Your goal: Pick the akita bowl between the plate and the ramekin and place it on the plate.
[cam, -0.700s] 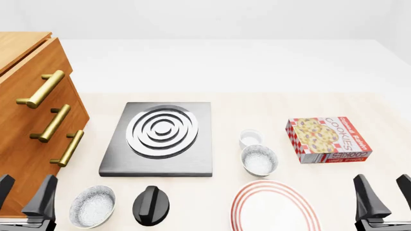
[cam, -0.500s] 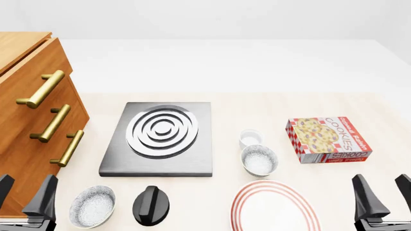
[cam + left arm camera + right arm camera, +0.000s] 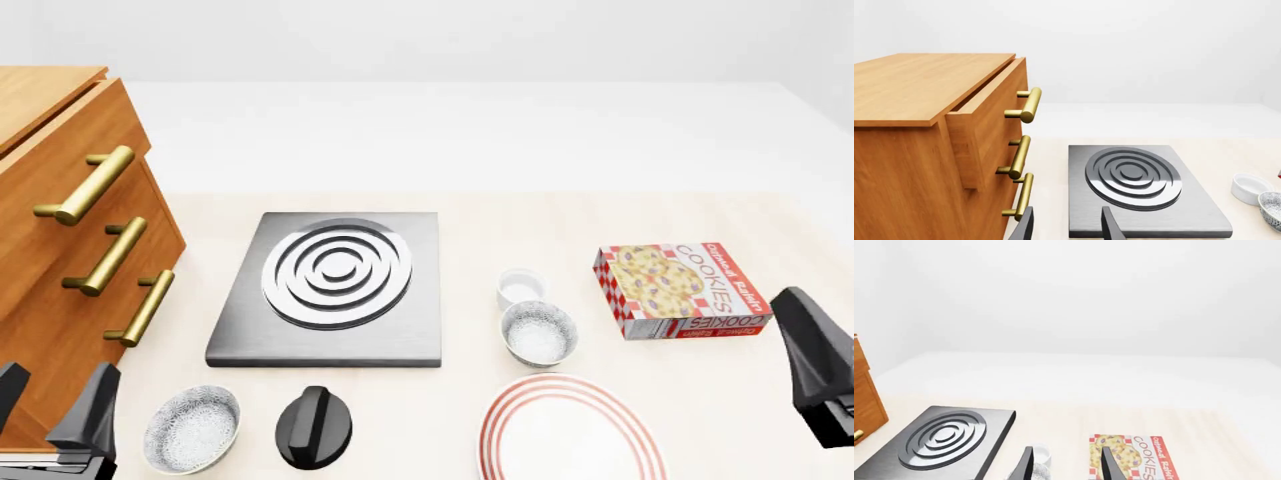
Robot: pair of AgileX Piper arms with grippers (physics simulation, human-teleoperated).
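The akita bowl (image 3: pixel 539 333) sits right of centre in the front view, between the ramekin (image 3: pixel 521 287) just above it and the plate (image 3: pixel 571 432) at the lower edge, near both. A sound approach brings the right gripper (image 3: pixel 1065 463) down over this bowl's rim, not the look-alike bowl (image 3: pixel 192 429) at lower left. Both grippers are empty and touch nothing: the right gripper's fingers stand parted, as do the left gripper (image 3: pixel 1065 223) fingers.
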